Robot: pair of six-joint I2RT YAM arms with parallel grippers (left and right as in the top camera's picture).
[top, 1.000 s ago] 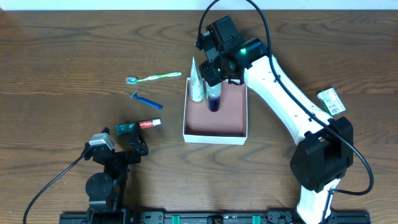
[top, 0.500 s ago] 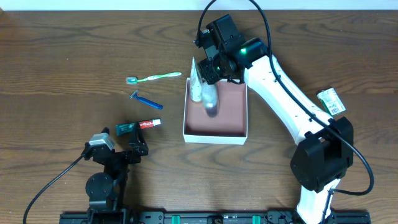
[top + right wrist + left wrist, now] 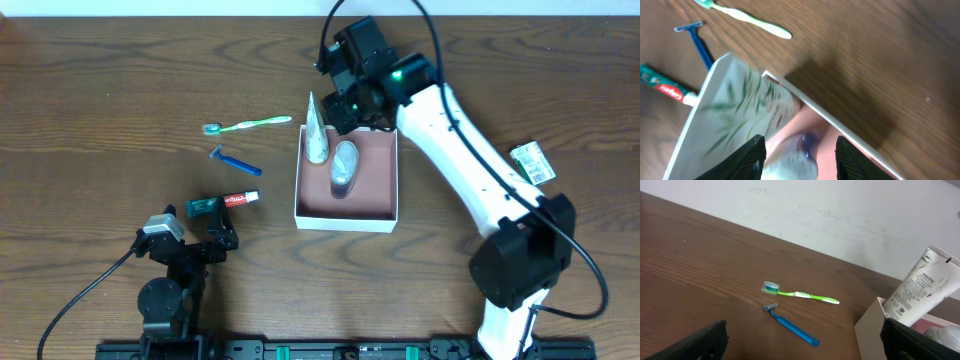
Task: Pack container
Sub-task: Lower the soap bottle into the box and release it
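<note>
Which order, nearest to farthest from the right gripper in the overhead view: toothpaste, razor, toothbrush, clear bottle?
1. Clear bottle, inside the container, just below the right gripper.
2. Green toothbrush, to the left.
3. Blue razor, lower left.
4. Toothpaste, lowest left.

The overhead camera looks straight down on the brown wooden table (image 3: 100, 80). The left wrist camera sits low, facing across it toward a pale wall (image 3: 840, 210). The right wrist camera looks down from close, apparently tilted, partly blurred. All share the green plastic toothbrush (image 3: 250, 124) and shallow white-walled cardboard box (image 3: 346, 220).
</note>
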